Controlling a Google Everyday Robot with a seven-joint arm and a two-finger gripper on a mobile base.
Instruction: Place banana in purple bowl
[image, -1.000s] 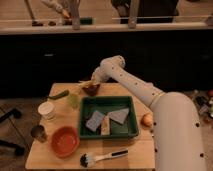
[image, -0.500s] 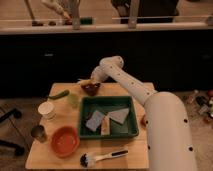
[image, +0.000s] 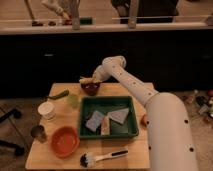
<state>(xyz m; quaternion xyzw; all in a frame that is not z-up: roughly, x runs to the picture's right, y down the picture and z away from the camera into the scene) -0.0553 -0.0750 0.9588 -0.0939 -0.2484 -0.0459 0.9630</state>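
While the arm is reached across the tabletop, the purple bowl sits at the far edge. The tool hovers directly above it, opening to let go of the banana. Release should be made low and centred, so the fruit is kept inside the rim.

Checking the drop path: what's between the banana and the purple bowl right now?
Nothing in the camera view. The banana, at the gripper, hangs just above the purple bowl, with only a thin strip of air between them.
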